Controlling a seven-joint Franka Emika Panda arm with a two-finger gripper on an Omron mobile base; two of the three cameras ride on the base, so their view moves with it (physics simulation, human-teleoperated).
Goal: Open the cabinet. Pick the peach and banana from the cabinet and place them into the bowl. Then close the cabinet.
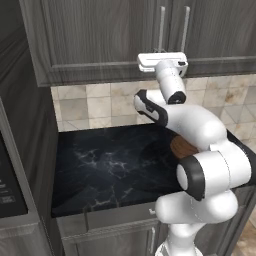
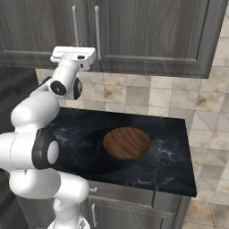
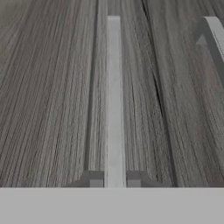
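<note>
Gripper [image 3: 114, 181] is clamped on the silver handle [image 3: 113, 96] of the closed cabinet [image 3: 48, 87] straight ahead, so opening begins; next it must pull the door outward.

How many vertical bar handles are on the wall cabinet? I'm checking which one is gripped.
2: the left bar handle, clamped between the jaws, and the right bar handle beside it on the next door of the cabinet.

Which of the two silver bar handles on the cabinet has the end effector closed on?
The left handle of the cabinet. The end effector has a fingertip on each side of its lower end; the right handle stands untouched beside it.
</note>
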